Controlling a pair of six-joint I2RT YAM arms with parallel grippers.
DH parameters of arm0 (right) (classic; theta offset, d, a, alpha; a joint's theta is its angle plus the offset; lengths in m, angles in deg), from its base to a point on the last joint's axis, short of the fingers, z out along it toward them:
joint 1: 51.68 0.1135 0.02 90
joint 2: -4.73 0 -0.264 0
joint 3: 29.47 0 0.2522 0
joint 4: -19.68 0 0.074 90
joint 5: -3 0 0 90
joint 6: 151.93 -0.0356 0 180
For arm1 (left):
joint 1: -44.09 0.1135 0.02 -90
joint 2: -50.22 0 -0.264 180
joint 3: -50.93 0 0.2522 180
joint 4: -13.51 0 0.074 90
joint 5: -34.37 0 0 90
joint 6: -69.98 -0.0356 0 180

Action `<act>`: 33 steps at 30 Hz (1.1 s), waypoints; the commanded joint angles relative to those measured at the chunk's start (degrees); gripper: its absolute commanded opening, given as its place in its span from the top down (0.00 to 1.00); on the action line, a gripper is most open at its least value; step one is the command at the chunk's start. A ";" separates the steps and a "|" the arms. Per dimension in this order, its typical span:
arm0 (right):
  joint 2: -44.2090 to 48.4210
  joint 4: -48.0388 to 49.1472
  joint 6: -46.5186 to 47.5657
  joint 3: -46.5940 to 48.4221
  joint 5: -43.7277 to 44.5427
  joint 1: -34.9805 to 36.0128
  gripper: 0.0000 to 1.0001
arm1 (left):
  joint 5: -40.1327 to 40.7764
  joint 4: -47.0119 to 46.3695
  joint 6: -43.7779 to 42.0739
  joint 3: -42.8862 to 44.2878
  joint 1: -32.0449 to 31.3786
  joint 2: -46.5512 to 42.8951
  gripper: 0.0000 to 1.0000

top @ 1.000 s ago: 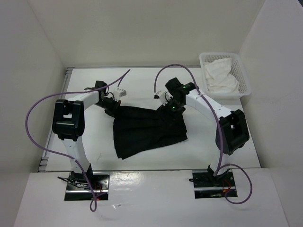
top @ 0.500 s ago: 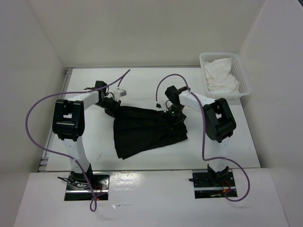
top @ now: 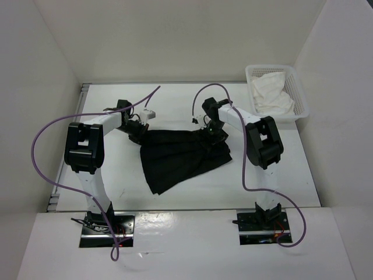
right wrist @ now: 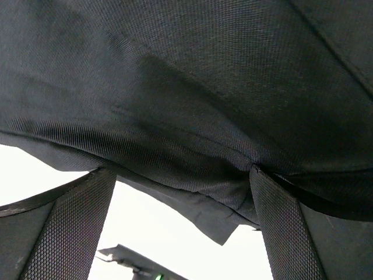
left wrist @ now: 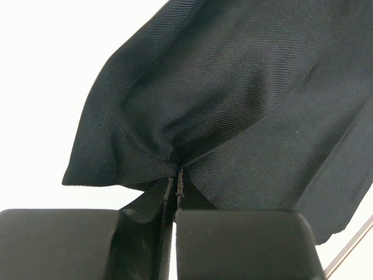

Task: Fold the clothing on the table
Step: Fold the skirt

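Note:
The clothing [top: 182,157] is a black garment lying crumpled on the white table [top: 175,105], its far edge stretched between both grippers. My left gripper [top: 139,133] holds the far-left corner. In the left wrist view the gripper [left wrist: 175,178] is shut, with bunched black cloth [left wrist: 233,105] pinched in it. My right gripper [top: 213,133] is at the far-right edge of the garment. In the right wrist view the gripper [right wrist: 179,175] stands wide open. The cloth's edge [right wrist: 192,116] lies across the gap between its mesh-textured fingers [right wrist: 70,227], with a loose flap hanging below.
A white plastic basket [top: 280,116] holding a white cloth [top: 271,93] stands at the far right corner. White walls close in the table on three sides. Purple cables [top: 44,151] loop from both arms over the table.
The right arm's elbow has swung inward to the left and its gripper has settled over the garment's far-right edge. The garment's near corner has shifted a little to the right. The left arm has not moved.

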 commanded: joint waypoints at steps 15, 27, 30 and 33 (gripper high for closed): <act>-12.36 9.37 2.22 17.77 9.23 -0.61 0.00 | 4.03 -0.33 3.20 2.27 0.30 -1.06 1.00; 5.64 4.80 1.16 16.12 -2.27 -1.31 0.00 | 4.65 3.44 4.87 2.80 0.83 -9.93 1.00; 12.24 4.80 -2.52 12.34 -8.33 -5.34 0.00 | 5.17 3.45 6.36 2.80 0.83 -12.39 1.00; 16.11 7.96 -8.32 6.63 -15.53 -11.66 0.00 | 5.17 3.97 6.98 2.28 0.83 -13.98 1.00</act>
